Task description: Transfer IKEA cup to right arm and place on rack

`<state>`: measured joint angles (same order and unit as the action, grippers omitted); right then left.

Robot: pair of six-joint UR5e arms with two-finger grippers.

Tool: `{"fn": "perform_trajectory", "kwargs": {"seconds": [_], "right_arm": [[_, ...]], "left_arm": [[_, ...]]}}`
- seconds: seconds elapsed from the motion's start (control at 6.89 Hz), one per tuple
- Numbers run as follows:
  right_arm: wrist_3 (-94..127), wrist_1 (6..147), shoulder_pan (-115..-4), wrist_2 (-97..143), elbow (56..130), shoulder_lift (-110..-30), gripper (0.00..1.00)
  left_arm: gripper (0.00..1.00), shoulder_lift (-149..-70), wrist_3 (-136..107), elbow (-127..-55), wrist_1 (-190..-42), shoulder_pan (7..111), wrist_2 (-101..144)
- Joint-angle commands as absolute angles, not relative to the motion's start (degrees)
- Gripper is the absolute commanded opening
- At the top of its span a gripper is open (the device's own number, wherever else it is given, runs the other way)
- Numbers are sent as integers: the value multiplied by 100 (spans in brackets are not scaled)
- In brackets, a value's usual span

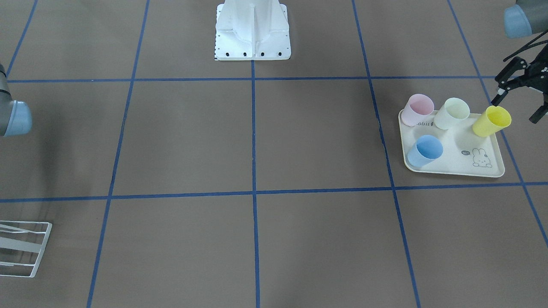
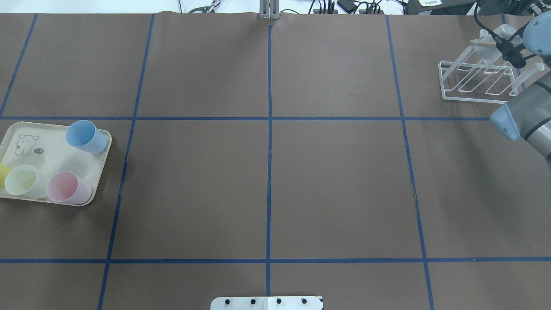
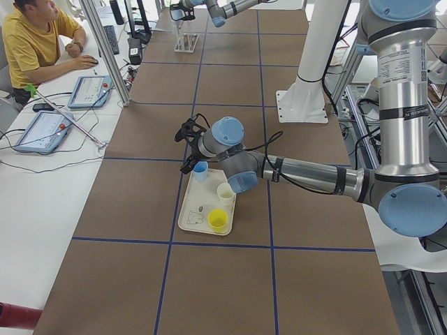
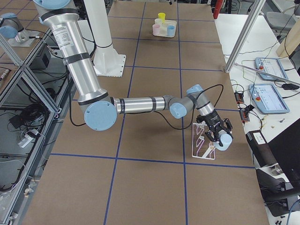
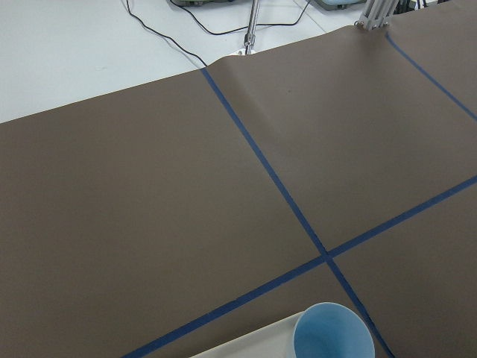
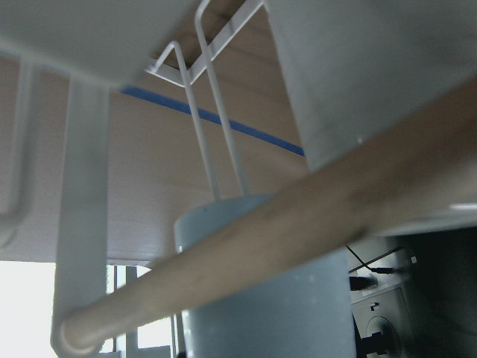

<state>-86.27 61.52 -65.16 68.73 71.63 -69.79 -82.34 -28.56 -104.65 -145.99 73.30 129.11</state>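
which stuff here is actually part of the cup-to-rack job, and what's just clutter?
Job: pale blue cup at the right gripper; rack; left gripper, open by the tray.
Lying about: tray holding pink cup, white cup, yellow cup, blue cup; tablets on the side bench.

Even, diffuse overhead light covers my brown table (image 2: pixel 335 185). Shadows are soft: a grey smear beneath my right arm (image 2: pixel 525 116), short ones beside the cups (image 1: pixel 426 149) on the tray (image 1: pixel 454 167). Exterior views are sharp and evenly exposed. My right wrist view is blurred at close range; the rack (image 6: pixel 88 186) and a pale cup (image 6: pixel 276 313) are out of focus, the lower-left corner blown white.
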Motion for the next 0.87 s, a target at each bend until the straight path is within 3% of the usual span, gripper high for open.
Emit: {"fn": "perform_trajectory", "kwargs": {"seconds": [0.0, 0.15, 0.29, 0.44, 0.58, 0.73], "right_arm": [[-8631, 6152, -6504, 6864, 7163, -7005, 17], [-8631, 6152, -6504, 6864, 7163, -7005, 26], [-8622, 6152, -6504, 6856, 7154, -6996, 67], [-8622, 6144, -6504, 6855, 7154, -6996, 89], [-8622, 6144, -6504, 6847, 7163, -6996, 98], [-8622, 6144, -6504, 6847, 7163, -6979, 98]], "left_arm": [[100, -8235, -2856, -10476, -14599, 7330, 12911], [100, -8235, -2856, -10477, -14599, 7330, 12911], [100, -8235, -2856, -10477, -14599, 7330, 12911], [100, -8235, -2856, -10459, -14607, 7330, 12911], [100, -8235, -2856, -10468, -14599, 7330, 12911], [100, -8235, -2856, -10459, -14607, 7330, 12911]]}}
